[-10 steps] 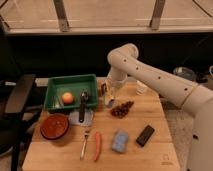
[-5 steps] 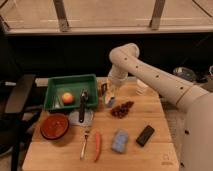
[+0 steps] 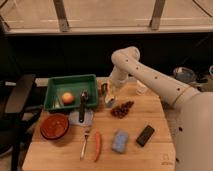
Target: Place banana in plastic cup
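My gripper (image 3: 107, 93) hangs from the white arm just right of the green tray, at the back middle of the wooden table. It is starting to let go of the banana (image 3: 111, 98), a short pale yellow piece that points down below it. The plastic cup (image 3: 109, 104), small, light blue and translucent, stands right under the gripper. The banana's lower end is at the cup's mouth; I cannot tell how deep it reaches. The gripper hides part of the cup.
A green tray (image 3: 55, 86) holds an orange fruit (image 3: 67, 97). Nearby are a dark utensil (image 3: 82, 105), a red bowl (image 3: 54, 125), a fork (image 3: 85, 144), a carrot (image 3: 97, 146), a blue sponge (image 3: 120, 141), a black block (image 3: 145, 135), grapes (image 3: 121, 109) and a white cup (image 3: 141, 88).
My gripper has moved down a little with the banana and now sits over the plastic cup. Nothing else has moved.
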Robot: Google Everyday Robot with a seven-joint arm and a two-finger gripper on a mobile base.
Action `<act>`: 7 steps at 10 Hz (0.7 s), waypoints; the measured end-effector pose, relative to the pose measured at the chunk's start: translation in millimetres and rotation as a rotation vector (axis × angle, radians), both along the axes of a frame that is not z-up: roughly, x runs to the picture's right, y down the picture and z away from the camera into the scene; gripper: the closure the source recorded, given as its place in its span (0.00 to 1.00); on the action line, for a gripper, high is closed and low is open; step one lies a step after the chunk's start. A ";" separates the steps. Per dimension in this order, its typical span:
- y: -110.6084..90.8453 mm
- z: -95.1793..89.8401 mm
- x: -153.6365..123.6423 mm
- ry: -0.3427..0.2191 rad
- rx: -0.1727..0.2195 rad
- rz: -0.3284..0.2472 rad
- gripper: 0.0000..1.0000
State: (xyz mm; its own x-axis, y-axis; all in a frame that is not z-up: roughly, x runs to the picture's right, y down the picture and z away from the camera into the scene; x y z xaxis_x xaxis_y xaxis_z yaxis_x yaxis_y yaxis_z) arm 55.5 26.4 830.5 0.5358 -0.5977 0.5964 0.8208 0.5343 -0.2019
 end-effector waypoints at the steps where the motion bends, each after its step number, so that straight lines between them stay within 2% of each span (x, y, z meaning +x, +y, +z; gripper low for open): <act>1: 7.6 5.7 -4.2 -0.011 -0.019 0.003 0.72; 6: 30.9 18.8 -18.9 -0.051 -0.079 0.010 0.24; 7: 32.8 19.3 -21.5 -0.056 -0.084 0.010 0.20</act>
State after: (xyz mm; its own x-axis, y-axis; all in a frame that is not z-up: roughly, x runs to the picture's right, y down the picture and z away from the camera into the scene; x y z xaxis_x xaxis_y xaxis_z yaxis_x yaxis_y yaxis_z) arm 34.0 59.2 849.7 0.5055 -0.5392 0.6736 0.8270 0.5253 -0.2002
